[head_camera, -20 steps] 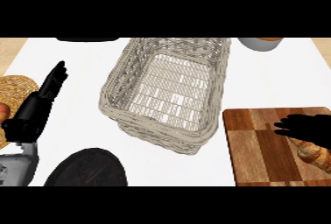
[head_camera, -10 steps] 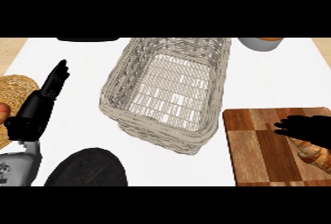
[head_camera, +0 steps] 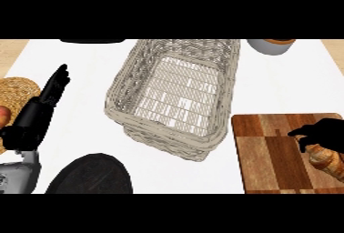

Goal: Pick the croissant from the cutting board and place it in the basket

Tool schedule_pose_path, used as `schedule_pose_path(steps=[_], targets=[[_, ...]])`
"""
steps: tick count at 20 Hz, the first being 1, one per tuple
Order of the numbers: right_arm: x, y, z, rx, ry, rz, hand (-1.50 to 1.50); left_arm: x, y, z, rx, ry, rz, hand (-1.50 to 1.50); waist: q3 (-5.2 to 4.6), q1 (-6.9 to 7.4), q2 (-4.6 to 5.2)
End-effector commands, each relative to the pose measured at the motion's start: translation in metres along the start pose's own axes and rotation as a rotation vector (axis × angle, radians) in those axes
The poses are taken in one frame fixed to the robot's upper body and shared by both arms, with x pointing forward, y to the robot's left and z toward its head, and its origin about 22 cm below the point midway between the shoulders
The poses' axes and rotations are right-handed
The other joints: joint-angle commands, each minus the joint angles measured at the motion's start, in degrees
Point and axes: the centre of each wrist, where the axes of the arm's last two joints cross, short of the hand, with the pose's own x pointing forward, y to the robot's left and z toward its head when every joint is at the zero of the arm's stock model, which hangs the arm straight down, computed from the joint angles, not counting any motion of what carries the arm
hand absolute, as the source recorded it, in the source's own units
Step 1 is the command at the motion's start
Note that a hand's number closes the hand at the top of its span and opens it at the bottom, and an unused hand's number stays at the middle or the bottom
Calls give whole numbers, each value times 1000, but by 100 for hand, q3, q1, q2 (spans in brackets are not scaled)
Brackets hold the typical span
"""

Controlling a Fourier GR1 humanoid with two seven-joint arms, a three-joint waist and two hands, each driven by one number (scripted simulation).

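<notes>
The croissant lies on the wooden cutting board at the lower right, only its golden end showing. My right hand covers the croissant's upper part, fingers curled down round it. An empty grey wicker basket stands tilted in the middle of the white counter, just left of the board. My left hand rests at the left edge, fingers straight and pointing up, holding nothing.
A black round object lies at the lower left. A woven mat with something red on it is at the far left. A grey cup and a dark item sit at the back edge.
The right hand has shifted slightly lower over the croissant. The left hand has barely moved.
</notes>
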Motion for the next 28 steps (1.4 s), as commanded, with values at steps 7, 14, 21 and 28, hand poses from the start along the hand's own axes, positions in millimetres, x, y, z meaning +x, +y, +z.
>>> schedule_pose_path(steps=[7,14,21,28], targets=[[8,14,-29,-58,-87,49,150,-1,17,-5,-9,-12,6,0,55,-11,43],[-22,21,-5,-271,532,-314,150,-6,5,-4,34,20,-2,0,50,-311,0],[-14,-27,-8,-681,880,-486,150,-8,3,5,20,38,2,0,44,-209,-45],[21,-106,5,-1237,583,-679,150,-4,1,0,24,28,-4,0,49,-279,-74]])
